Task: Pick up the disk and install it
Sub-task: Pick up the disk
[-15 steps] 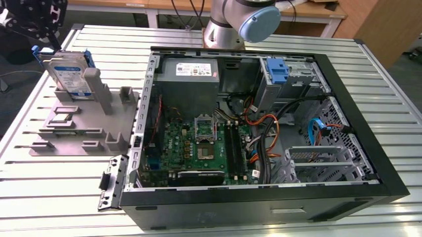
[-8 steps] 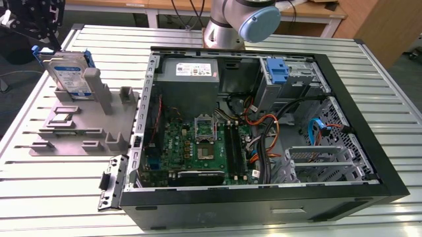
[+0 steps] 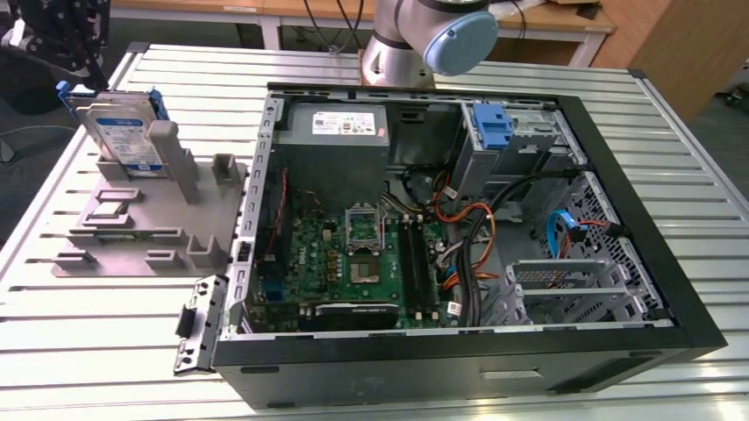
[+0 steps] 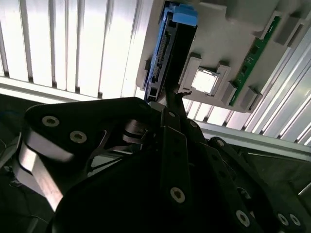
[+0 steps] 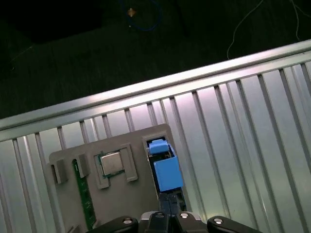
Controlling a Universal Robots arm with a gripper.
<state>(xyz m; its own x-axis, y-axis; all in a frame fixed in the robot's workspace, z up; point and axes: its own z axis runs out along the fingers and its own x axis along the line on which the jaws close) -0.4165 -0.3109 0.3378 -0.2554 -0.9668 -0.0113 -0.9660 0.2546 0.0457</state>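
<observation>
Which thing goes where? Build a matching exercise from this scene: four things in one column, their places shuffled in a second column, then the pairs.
Things
1. disk
2. power supply
3. motherboard
4. processor chip

Places
A. flat on the floor of the open computer case
B. lying flat in a pocket of the grey holder
C. standing on edge in the grey holder
D. inside the case, in the corner by the arm's base

Pairs: 1-C, 2-D, 3-A, 4-B

The disk (image 3: 121, 132) is silver-grey with a white-and-blue label and a bright blue bracket. Its stand (image 3: 129, 230) is plain grey (the table (image 3: 94, 351) is ribbed silver) — the motherboard (image 3: 339, 254) is green.
</observation>
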